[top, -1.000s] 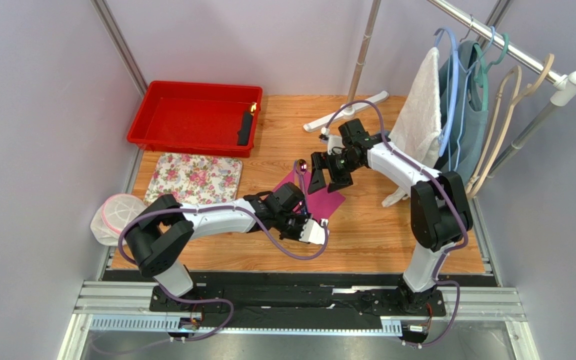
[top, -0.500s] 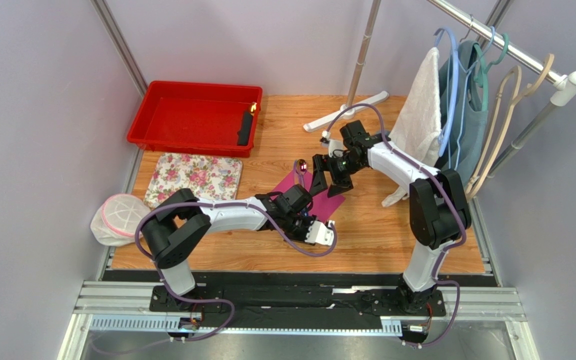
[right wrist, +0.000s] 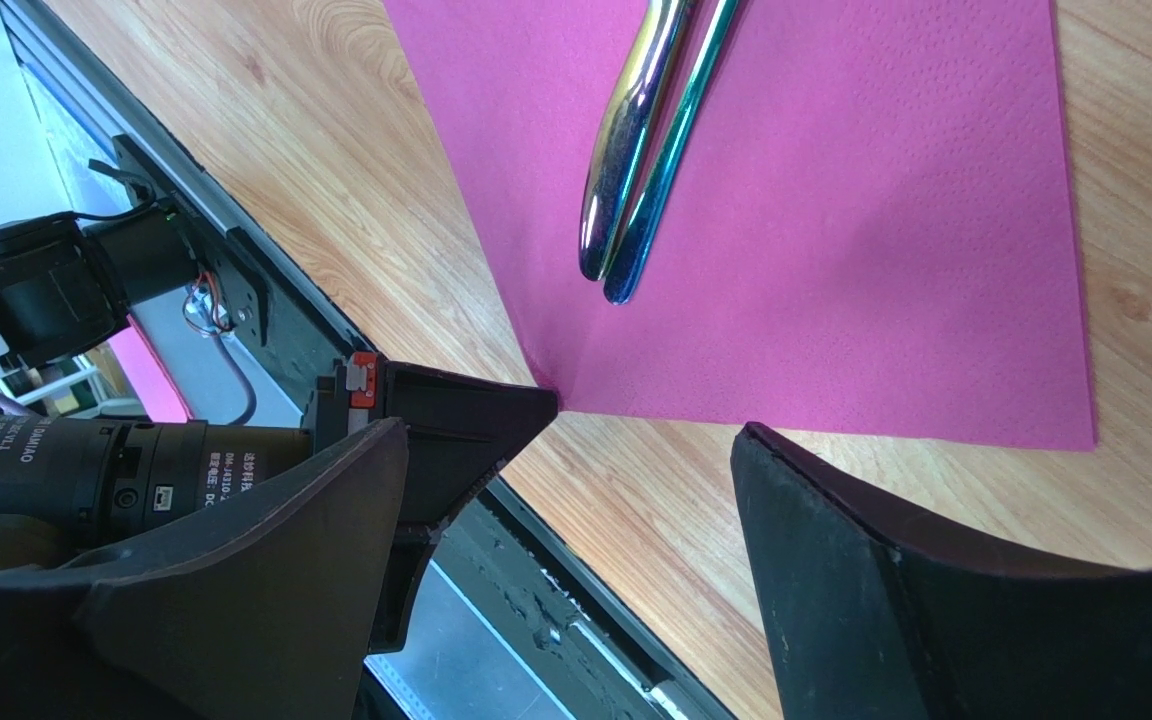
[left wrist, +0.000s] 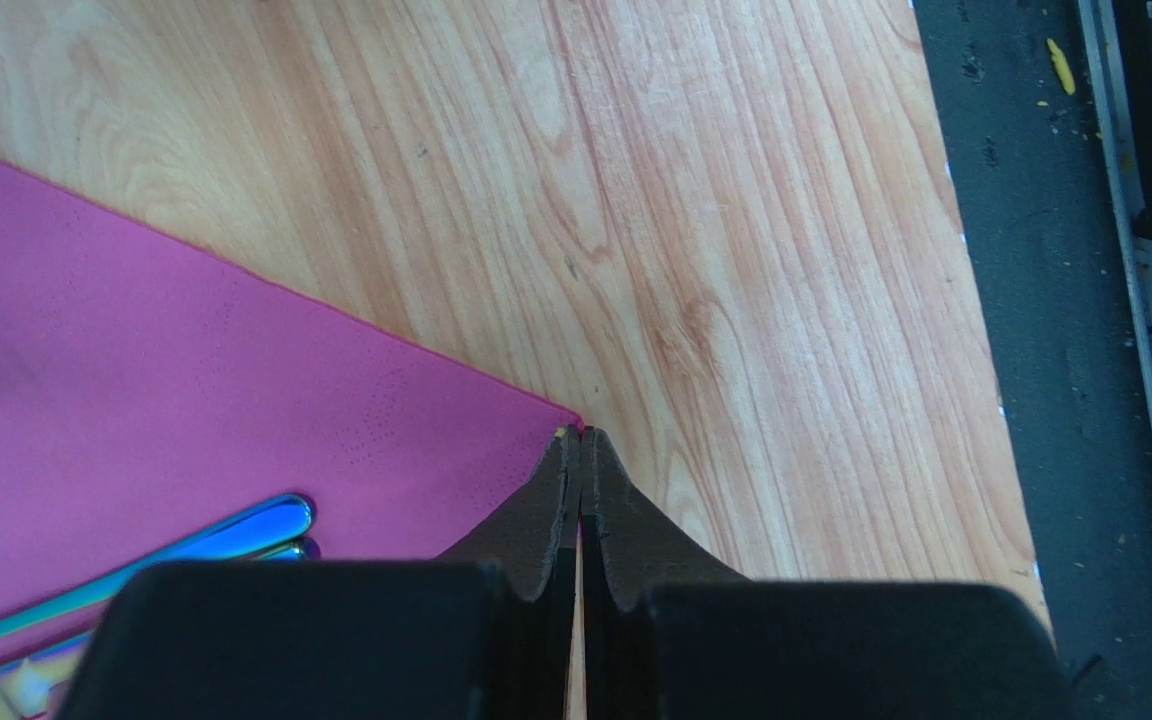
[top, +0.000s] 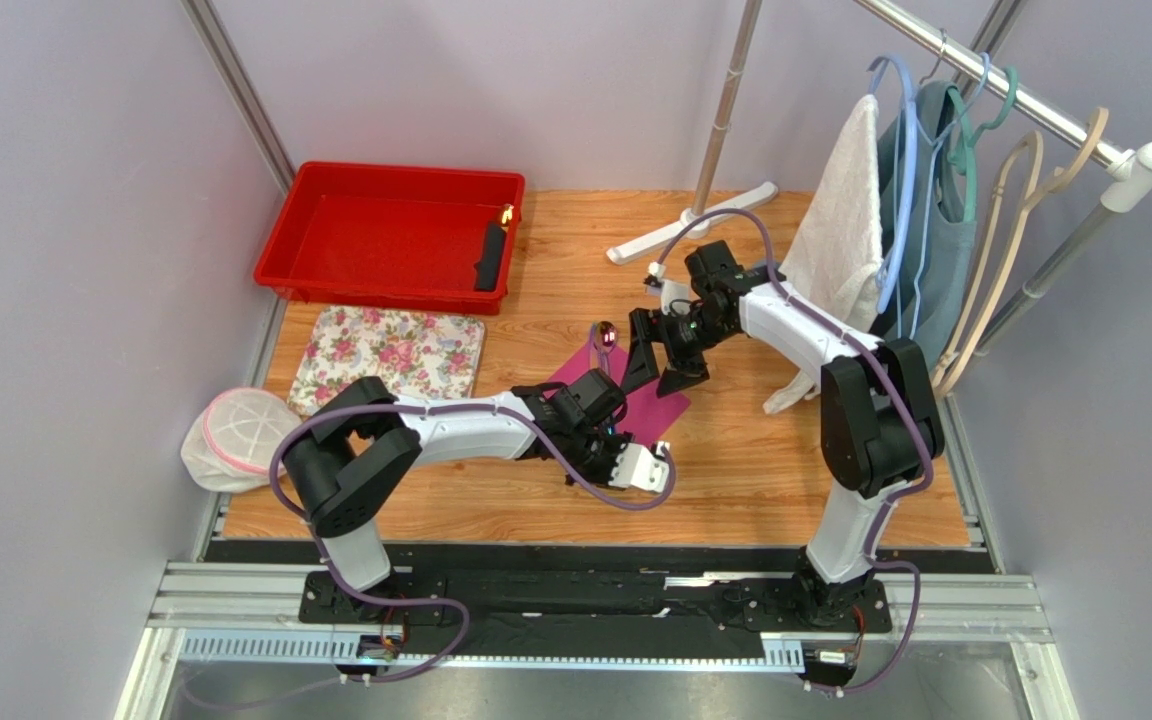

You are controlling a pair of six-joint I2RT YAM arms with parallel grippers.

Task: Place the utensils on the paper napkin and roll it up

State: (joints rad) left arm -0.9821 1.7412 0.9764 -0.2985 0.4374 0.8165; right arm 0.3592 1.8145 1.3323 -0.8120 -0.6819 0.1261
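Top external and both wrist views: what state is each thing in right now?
left gripper: shut, tips at the paper napkin's near corner; a pinch cannot be told.
right gripper: open, nothing between the jaws.
paper napkin: flat, unrolled on the table.
utensils: lying side by side on the napkin.
floral cloth: spread flat.
red tray: upright, a dark object inside.

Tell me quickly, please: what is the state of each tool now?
Left tool: closed, tips at a corner of the paper napkin; whether it grips it cannot be told.
Right tool: open, holding nothing.
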